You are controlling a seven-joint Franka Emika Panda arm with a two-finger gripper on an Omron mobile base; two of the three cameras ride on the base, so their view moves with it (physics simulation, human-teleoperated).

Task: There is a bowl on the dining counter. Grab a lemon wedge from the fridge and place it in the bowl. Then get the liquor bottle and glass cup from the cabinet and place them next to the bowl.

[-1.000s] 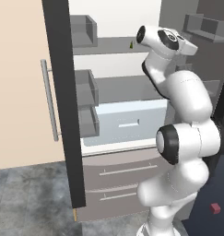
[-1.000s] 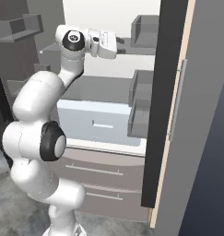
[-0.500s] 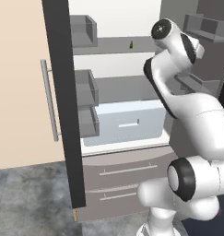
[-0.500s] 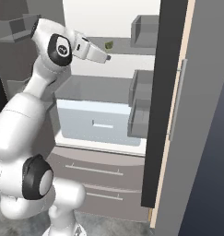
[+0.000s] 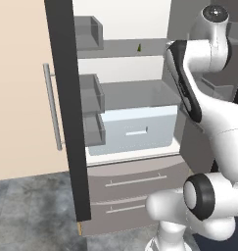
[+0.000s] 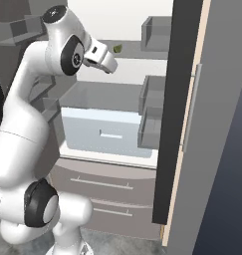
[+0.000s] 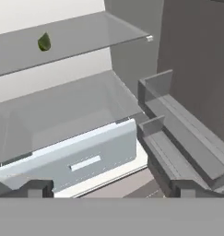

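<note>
A grey mottled stone floor (image 5: 27,211) is spreading across the near left of the scene, its darker and lighter patches running together without any clear tile lines. In the right base view the same floor (image 6: 128,245) is showing as a narrow grey strip along the near edge. At the far right of that view a plain dark blue-grey surface (image 6: 228,199) is rising from the floor and taking up the lower right corner. It is carrying no marks, and what it belongs to cannot be told.
</note>
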